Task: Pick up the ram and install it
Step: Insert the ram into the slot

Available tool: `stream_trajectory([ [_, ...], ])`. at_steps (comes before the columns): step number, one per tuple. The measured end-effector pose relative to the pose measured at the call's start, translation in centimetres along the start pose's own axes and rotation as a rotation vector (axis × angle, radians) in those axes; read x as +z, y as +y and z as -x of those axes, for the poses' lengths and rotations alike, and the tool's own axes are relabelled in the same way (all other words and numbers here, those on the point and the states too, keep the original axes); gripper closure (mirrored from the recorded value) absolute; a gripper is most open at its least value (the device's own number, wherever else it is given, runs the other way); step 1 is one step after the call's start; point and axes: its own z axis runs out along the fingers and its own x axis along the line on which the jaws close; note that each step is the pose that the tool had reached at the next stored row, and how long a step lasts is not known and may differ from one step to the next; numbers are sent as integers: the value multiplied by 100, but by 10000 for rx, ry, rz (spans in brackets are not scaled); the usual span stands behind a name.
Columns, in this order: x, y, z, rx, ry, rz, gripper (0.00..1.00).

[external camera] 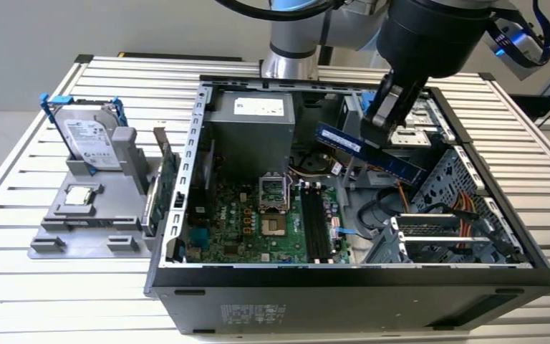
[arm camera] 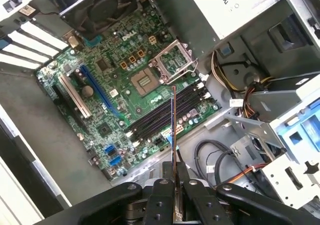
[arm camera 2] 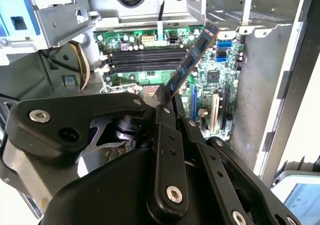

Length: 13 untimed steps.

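Observation:
The ram (external camera: 366, 150), a long narrow dark blue board, hangs tilted above the open computer case (external camera: 351, 279), to the right of the motherboard (external camera: 246, 229) in the exterior view. My gripper (external camera: 382, 130) is shut on its upper part. In the first wrist view the ram (arm camera: 173, 130) is seen edge-on, rising from the gripper (arm camera: 174, 185) toward the black memory slots (arm camera: 165, 112). In the second wrist view the ram (arm camera 2: 192, 60) slants out from the gripper (arm camera 2: 162, 102), with the memory slots (arm camera 2: 145, 57) behind it. The ram is apart from the slots (external camera: 315, 226).
A hard drive in a blue frame (external camera: 89, 140) stands on a grey holder (external camera: 84, 215) at the exterior view's left. A green card with a bracket (external camera: 165, 183) leans beside the case. Inside are a power supply (external camera: 251, 125), an open CPU socket (external camera: 273, 190), cables and a drive cage (external camera: 447, 229).

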Motion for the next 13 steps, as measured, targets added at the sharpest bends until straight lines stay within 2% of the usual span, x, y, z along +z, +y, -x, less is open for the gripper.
stream_trajectory([
  [13, 0, 4, -3, 1179, -33, -6, 100],
])
